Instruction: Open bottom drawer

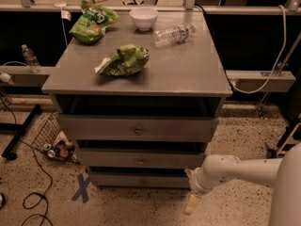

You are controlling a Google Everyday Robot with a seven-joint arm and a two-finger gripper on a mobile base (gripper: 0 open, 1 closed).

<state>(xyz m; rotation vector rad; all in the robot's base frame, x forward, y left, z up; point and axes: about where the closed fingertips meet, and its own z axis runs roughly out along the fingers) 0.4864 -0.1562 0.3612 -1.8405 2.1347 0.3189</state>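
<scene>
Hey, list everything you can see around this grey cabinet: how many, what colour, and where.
grey wooden cabinet: one, grey, centre
top drawer front: one, grey, highest of three
middle grey drawer: one, grey, between the others
bottom drawer: one, grey, lowest, near the floor
crumpled green snack bags: two, green, cabinet top, one back left, the other nearer the front
round white bowl: one, white, back of the top
clear plastic bottle: one, clear, lying right of the bowl
small water bottle: one, clear, upright, far left
wire basket: one, dark, floor left of the cabinet
blue tape cross: one, blue, floor front left
white robot arm: one, white, lower right
hand: one, pale yellow, low by the bottom drawer's right end
</scene>
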